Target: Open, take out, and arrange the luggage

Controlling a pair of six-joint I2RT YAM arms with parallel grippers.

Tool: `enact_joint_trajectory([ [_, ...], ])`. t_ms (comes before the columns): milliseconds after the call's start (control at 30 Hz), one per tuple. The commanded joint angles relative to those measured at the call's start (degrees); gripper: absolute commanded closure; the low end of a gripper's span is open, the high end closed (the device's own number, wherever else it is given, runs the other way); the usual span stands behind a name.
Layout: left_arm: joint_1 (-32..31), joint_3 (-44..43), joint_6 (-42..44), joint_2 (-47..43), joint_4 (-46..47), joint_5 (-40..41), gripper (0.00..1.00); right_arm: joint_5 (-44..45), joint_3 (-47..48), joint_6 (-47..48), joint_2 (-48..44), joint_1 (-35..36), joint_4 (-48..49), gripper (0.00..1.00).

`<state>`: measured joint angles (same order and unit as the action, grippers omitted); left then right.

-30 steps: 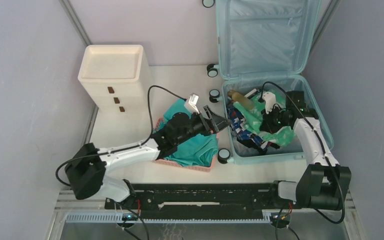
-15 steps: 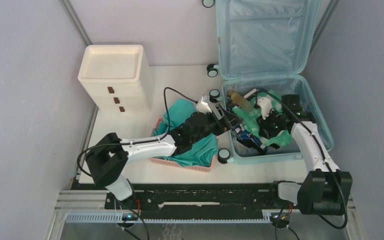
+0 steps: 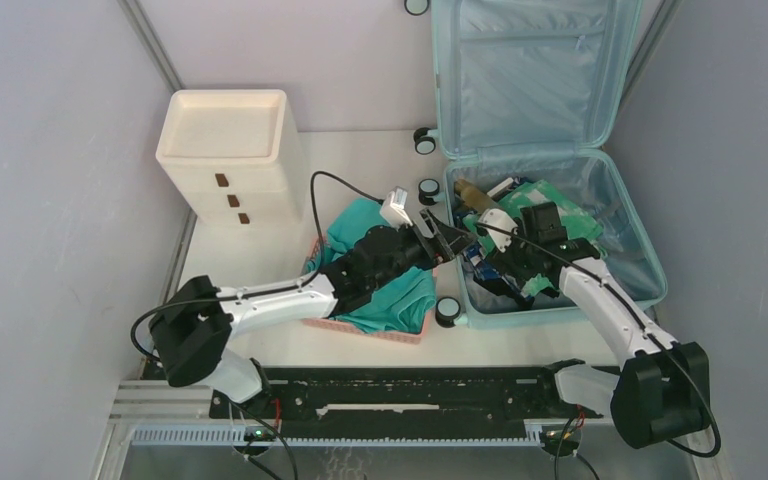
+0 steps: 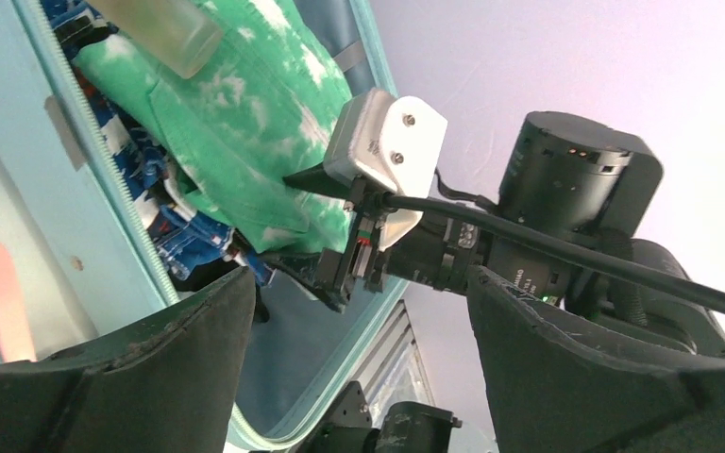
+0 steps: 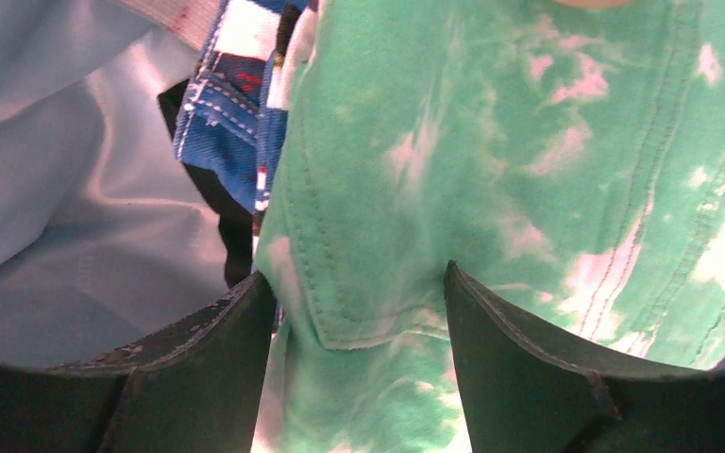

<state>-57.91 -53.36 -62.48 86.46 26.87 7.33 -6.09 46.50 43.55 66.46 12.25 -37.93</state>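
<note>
The luggage (image 3: 632,262), a pale aqua suitcase, lies open on the right, its lid (image 3: 530,70) leaning on the back wall. In its base lie a green tie-dye garment (image 3: 552,198), a blue patterned garment (image 3: 480,264) and a tan bottle (image 3: 472,194). My right gripper (image 5: 354,321) is open low over the green garment (image 5: 529,170), its jaws either side of a stitched hem without pinching it. The blue garment (image 5: 227,123) lies just left of it. My left gripper (image 4: 359,321) is open and empty at the suitcase's left rim (image 4: 104,179), facing the right arm's wrist (image 4: 576,189).
A pink basket (image 3: 360,326) holding a teal garment (image 3: 390,290) sits left of the suitcase, under my left arm. A cream drawer cabinet (image 3: 225,150) stands at the back left. Caster wheels (image 3: 447,311) stick out along the suitcase's left side.
My right gripper has opened, let go of the green garment and turned while sinking slightly over it. The left gripper reached towards the suitcase, then drew back slightly.
</note>
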Motion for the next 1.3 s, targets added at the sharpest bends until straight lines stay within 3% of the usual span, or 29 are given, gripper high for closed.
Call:
enact_joint_trajectory([
  [0, -0.1, 2.37, 2.35, -2.79, 1.57, 0.5, 0.14, 6.06, -0.12, 0.9, 0.66, 0.68, 7.22, 0.31],
  [100, -0.1, 3.59, 2.58, -3.72, 1.57, 0.78, 0.14, 5.83, -0.09, 1.52, 0.94, 0.41, 7.62, 0.47],
  [167, -0.1, 4.38, 2.79, -4.28, 1.52, 1.09, 0.14, 5.71, -0.09, 1.88, 1.16, 0.41, 7.45, 0.52],
  [233, -0.1, 4.96, 2.97, -4.68, 1.54, 1.27, 0.14, 5.44, -0.12, 2.04, 1.86, 0.48, 7.19, 0.5],
  [400, -0.1, 5.66, 3.07, -5.14, 1.54, 0.93, 0.14, 6.08, -1.64, 2.22, 4.91, 1.5, 9.12, 0.34],
  [500, -0.1, 6.23, 3.06, -5.62, 1.52, 1.01, 0.14, 9.16, -3.0, 2.16, 7.0, 2.6, 11.23, 0.34],
  [567, -0.18, 6.69, 2.98, -6.06, 1.62, 1.23, 0.14, 9.86, -3.51, 2.26, 7.91, 2.79, 12.18, 0.39],
  [767, -0.6, 7.4, 2.42, -5.96, 2.57, 1.08, 0.14, 8.08, -2.92, 2.43, 6.21, 1.31, 10.44, 0.82],
  [900, -0.89, 7.12, 1.48, -5.16, 3.69, 0.44, 0.14, 2.37, 0.16, 1.78, 2.72, -1.61, 5.88, 1.0],
  [1067, -1.13, 5.72, -0.31, -3.29, 5.25, -0.31, 0.14, -8.62, 5.83, 0.48, -0.89, -5.78, -1.91, 1.0],
  [1267, -1.15, 2.77, -3.25, 1.26, 8.06, -1.49, 0.14, -13.88, 7.68, -0.04, -1.8, -8.47, -4.26, 1.0],
])
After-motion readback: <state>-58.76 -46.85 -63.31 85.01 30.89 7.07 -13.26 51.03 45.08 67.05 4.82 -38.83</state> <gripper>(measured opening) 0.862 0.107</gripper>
